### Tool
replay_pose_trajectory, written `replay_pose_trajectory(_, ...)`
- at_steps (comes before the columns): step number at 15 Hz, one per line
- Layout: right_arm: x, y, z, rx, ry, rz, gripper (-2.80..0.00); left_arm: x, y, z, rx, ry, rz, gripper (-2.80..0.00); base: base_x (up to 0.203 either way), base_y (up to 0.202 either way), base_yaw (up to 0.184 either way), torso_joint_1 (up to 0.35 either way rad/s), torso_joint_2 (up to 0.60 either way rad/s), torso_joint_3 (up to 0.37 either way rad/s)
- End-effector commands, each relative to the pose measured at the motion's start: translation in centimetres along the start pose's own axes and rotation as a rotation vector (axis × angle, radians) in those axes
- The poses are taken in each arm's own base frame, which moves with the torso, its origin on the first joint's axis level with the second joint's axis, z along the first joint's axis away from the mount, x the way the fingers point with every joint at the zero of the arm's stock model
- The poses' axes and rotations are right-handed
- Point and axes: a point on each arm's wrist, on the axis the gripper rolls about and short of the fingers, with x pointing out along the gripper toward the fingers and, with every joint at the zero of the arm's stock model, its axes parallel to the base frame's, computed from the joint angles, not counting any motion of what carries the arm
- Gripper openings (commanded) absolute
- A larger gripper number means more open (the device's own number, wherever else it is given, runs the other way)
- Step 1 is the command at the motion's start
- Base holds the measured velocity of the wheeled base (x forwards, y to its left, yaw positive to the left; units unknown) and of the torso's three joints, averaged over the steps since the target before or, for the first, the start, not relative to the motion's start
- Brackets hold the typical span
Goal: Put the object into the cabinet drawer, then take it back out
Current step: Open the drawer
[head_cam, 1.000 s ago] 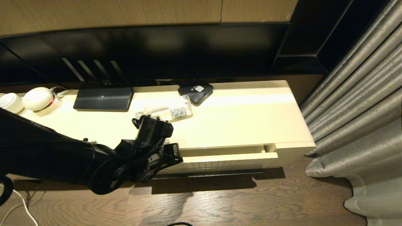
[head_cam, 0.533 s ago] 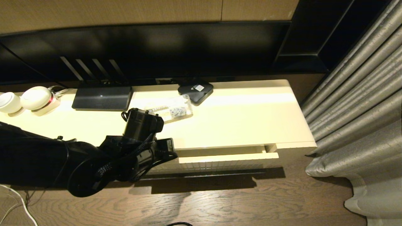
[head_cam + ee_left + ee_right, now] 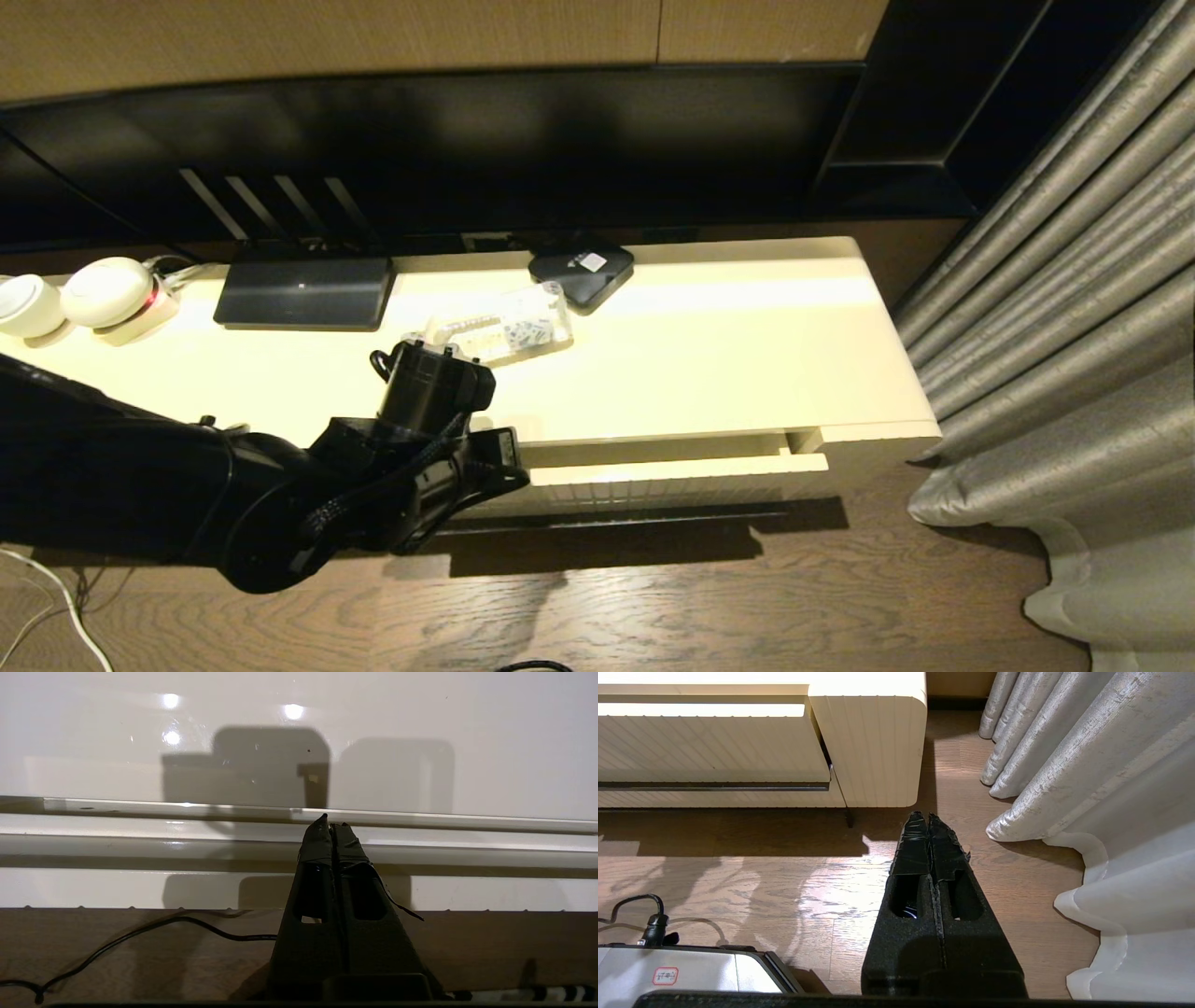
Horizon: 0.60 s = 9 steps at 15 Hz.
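A: Head view, nearest first: what's there?
B: Wood floor (image 3: 653, 607), then the left gripper (image 3: 331, 826) on its black arm, over the drawer (image 3: 672, 471), which stands slightly open. Its jaws are pressed together, holding nothing.
A: And the right gripper (image 3: 928, 816)?
B: Out of this view, held back from the cabinet, pointing over the floor toward the cabinet's right end and the curtain (image 3: 1064, 765). Jaws closed, empty.
A: Where's the bottle (image 3: 504, 327)?
B: Lying on its side on the cabinet top (image 3: 728, 355), beyond the left arm's wrist, which covers its left end.
A: Anything around it?
B: A black box (image 3: 581, 266) just beyond to the right, a flat dark router (image 3: 303, 291) to the left, two white round things (image 3: 79, 297) at far left.
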Motion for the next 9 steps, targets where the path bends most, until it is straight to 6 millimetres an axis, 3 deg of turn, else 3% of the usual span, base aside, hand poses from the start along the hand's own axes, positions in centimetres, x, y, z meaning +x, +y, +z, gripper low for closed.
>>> replay_pose_trajectory(1,0.02,0.0,-0.04,0.0,0.003,0.001,-2.8,0.93,-0.15,-0.51,0.003,0.02,0.009,-2.8,0.0,0.0,0.0,0.0,0.0,0.0)
replay_pose_trajectory(9,0.01,0.0,0.0,0.0,0.001,0.001,-2.8,1.57,-0.39,-0.55,-0.03,0.025,0.01,-2.8,0.0,0.0,0.0,0.0,0.0,0.0)
